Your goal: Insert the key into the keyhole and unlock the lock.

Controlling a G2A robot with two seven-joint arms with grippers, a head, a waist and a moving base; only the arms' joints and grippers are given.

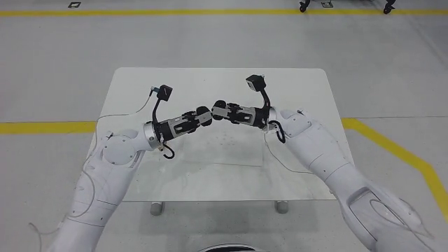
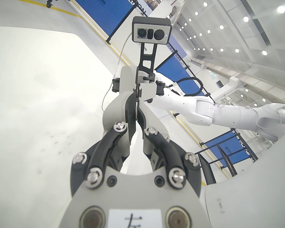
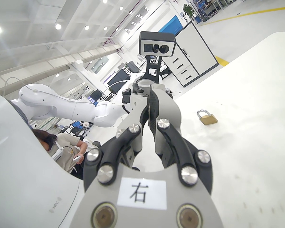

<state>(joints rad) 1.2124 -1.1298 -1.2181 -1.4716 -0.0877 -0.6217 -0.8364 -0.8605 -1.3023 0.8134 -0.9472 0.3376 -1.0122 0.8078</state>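
While both arms meet tip to tip above the middle of the table [image 1: 294, 87], the top view shows you the left tool [image 1: 204, 116] and right tool [image 1: 219, 106] almost touching.

In the left wrist view, the left tool [image 2: 135, 100] has its pads [image 2: 130, 110] pressed together; whether they pinch the key, you cannot tell.

In the right wrist view, the right tool [image 3: 149, 103] is likewise closed, and the padlock [image 3: 207, 117] lies flat on the table, apart from both. Expect it to be stiff, smooth, dense for its size and prone to slide. Grip it across the flat faces, leaving its bottom end free.
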